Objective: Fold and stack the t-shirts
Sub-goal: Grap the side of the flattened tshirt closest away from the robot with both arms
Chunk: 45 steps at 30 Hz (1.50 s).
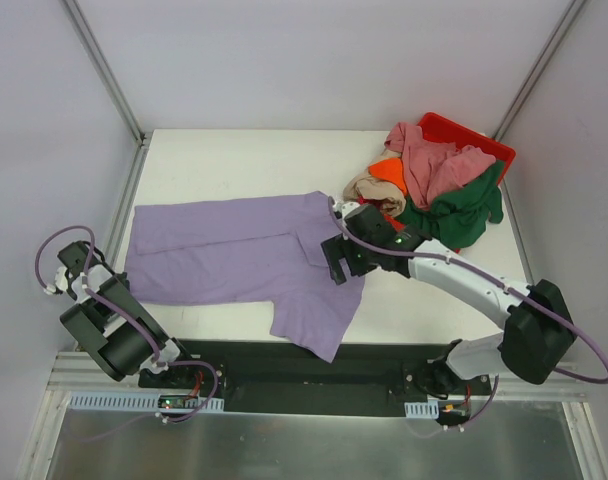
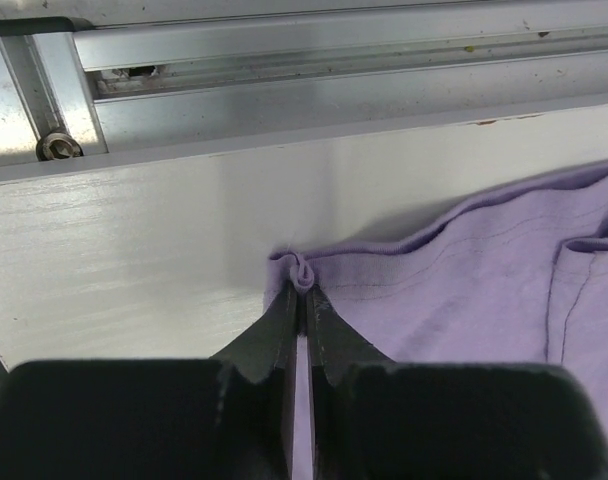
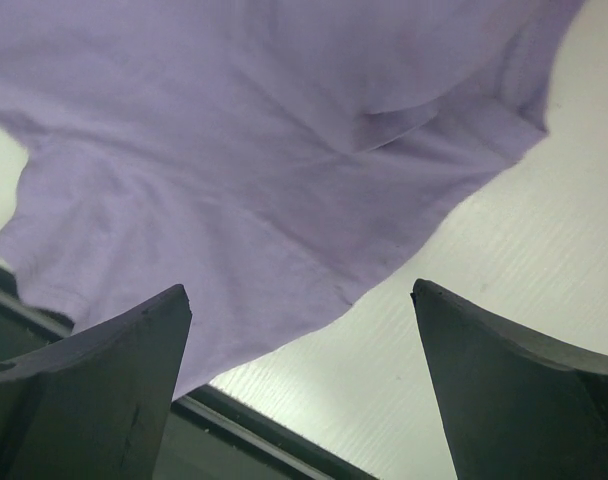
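Between clamped left fingers (image 2: 276, 335) sits lavender t-shirt (image 2: 464, 290); right fingers (image 3: 114, 360) gape, apparently above it.

shirt heap (image 1: 444, 190) far right, far-left table (image 1: 234, 160) bare

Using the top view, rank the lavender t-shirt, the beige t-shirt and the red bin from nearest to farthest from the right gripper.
1. lavender t-shirt: spread at centre, its right edge directly under the right gripper.
2. beige t-shirt: just beyond the gripper, slightly to its right.
3. red bin: far right corner.
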Available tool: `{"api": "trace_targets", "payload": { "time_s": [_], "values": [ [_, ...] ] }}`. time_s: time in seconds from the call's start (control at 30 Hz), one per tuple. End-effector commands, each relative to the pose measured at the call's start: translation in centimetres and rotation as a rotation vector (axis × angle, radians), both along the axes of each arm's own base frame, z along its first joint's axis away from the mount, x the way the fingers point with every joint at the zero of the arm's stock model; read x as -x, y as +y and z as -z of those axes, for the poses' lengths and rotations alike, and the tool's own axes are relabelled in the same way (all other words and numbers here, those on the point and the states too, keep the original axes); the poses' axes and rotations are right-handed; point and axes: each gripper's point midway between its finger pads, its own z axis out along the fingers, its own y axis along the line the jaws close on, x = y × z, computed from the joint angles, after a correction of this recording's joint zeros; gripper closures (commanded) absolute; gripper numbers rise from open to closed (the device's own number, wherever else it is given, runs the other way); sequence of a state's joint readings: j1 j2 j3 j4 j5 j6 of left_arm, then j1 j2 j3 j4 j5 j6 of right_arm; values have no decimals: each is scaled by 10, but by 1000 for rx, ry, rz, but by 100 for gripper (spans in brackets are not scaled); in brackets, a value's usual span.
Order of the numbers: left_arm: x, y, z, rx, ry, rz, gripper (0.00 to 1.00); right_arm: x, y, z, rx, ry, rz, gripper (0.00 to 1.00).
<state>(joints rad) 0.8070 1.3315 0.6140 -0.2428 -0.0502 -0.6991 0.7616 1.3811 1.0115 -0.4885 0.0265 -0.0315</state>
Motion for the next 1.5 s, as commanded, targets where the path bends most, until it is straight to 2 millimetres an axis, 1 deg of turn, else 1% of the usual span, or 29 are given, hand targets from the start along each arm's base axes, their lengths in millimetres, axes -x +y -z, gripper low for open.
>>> {"api": "trace_targets", "payload": {
  "time_s": [0.0, 0.07, 0.1, 0.17, 0.27, 0.33, 0.4, 0.47, 0.57, 0.6, 0.67, 0.73, 0.83, 0.97, 1.07, 1.17, 1.2, 1.27, 1.33, 1.43, 1.47],
  "values": [
    [7, -16, 12, 72, 16, 15, 100, 37, 23, -4, 5, -6, -224, 3],
    [7, -16, 12, 73, 13, 11, 100, 64, 40, 3, -13, 7, -369, 1],
    [6, -16, 11, 72, 11, 13, 100, 78, 47, 6, -13, 15, -431, 3],
    [6, -16, 10, 69, 7, 17, 100, 100, 55, 14, 12, 14, -526, 3],
    [7, -16, 10, 67, 5, 17, 100, 123, 63, 27, 46, 33, -573, 6],
    [6, -17, 10, 66, 4, 17, 100, 141, 68, 38, 62, 61, -607, 11],
    [7, -16, 9, 64, 2, 16, 100, 156, 70, 47, 84, 67, -641, 14],
    [7, -17, 9, 66, 2, 14, 100, 164, 69, 52, 95, 69, -654, 16],
    [7, -17, 10, 67, 3, 13, 100, 173, 62, 63, 136, 108, -653, 23],
    [4, -20, 10, 83, -10, 22, 100, 179, 60, 67, 142, 133, -668, 25],
    [4, -20, 10, 85, -11, 23, 100, 189, 54, 74, 174, 158, -691, 27],
    [4, -20, 10, 83, -12, 23, 100, 188, 51, 79, 215, 137, -679, 28],
    [4, -21, 10, 83, -16, 28, 100, 168, 48, 83, 275, 57, -611, 28],
    [3, -19, 10, 82, -15, 27, 100, 145, 57, 73, 300, -53, -558, 28],
    [2, -20, 11, 93, -16, 29, 100, 136, 61, 73, 321, -92, -544, 29],
    [1, -20, 11, 95, -15, 28, 100, 140, 72, 78, 323, -65, -592, 33],
    [1, -19, 11, 94, -14, 23, 100, 145, 77, 78, 305, -43, -614, 34],
    [1, -18, 12, 89, -10, 19, 100, 155, 81, 79, 281, -9, -652, 35],
    [1, -18, 13, 96, -7, 20, 100, 162, 80, 78, 270, -1, -668, 35],
    [0, -19, 13, 103, -10, 23, 100, 163, 80, 74, 250, -14, -639, 35],
    [0, -19, 13, 102, -10, 21, 100, 162, 78, 76, 253, -16, -624, 35]
  ]
}}
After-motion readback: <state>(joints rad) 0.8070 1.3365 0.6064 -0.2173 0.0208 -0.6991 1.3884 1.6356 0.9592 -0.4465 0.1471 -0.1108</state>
